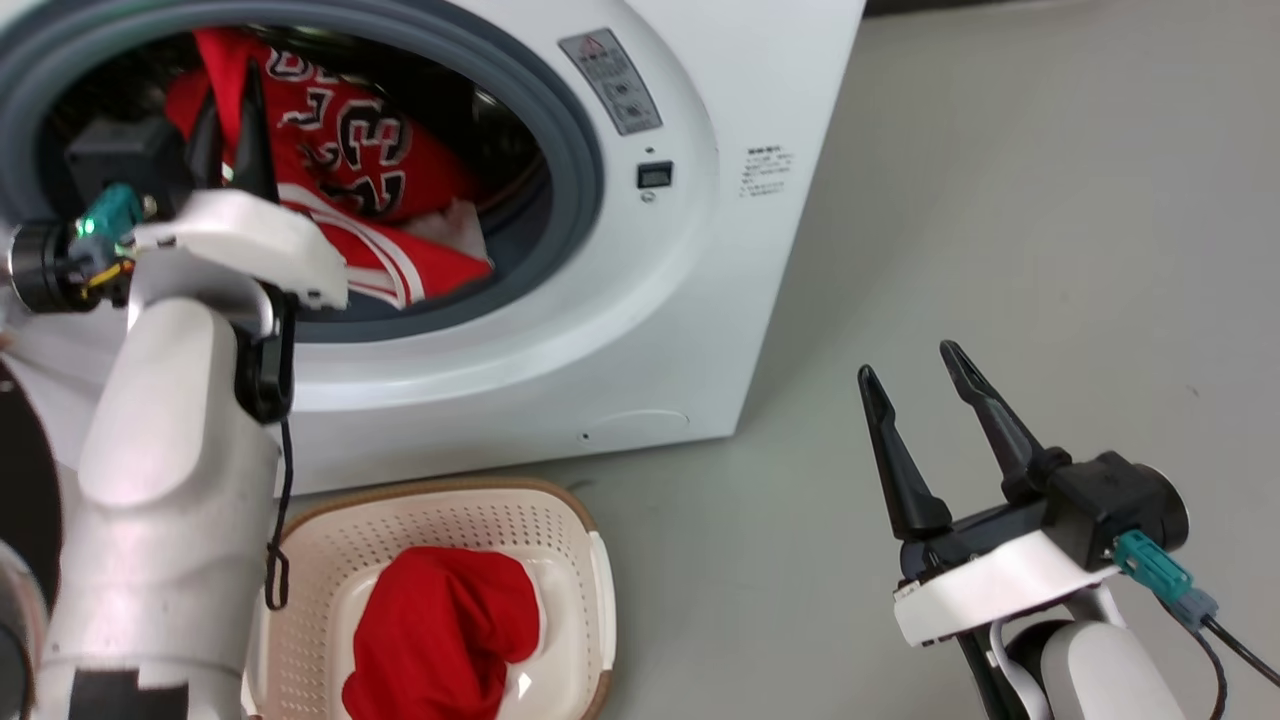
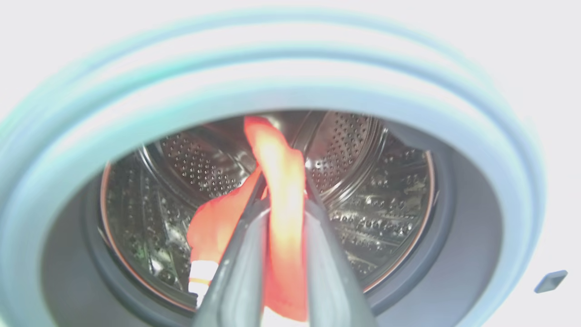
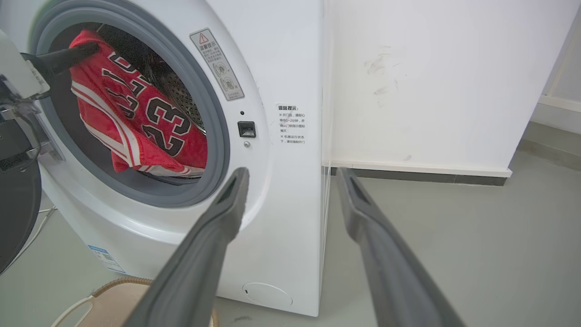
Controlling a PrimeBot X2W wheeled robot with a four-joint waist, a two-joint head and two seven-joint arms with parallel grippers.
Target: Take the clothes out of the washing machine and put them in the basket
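The white washing machine (image 1: pixel 700 250) stands with its porthole open. Inside hangs a red garment with white stripes and black-and-white numbers (image 1: pixel 370 170), lifted by one corner. My left gripper (image 1: pixel 232 110) reaches into the porthole and is shut on that red cloth (image 2: pixel 281 218), in front of the steel drum (image 2: pixel 372 181). In the right wrist view the same garment (image 3: pixel 136 122) drapes down to the grey rubber rim. The cream basket (image 1: pixel 575 545) sits on the floor below the door and holds a plain red garment (image 1: pixel 440 630). My right gripper (image 1: pixel 915 375) hovers open over the floor, right of the machine.
The dark round door (image 3: pixel 18 213) hangs open at the machine's left. A white wall with a dark skirting (image 3: pixel 431 91) stands behind the machine. Grey floor (image 1: pixel 1000 200) stretches to the right of machine and basket.
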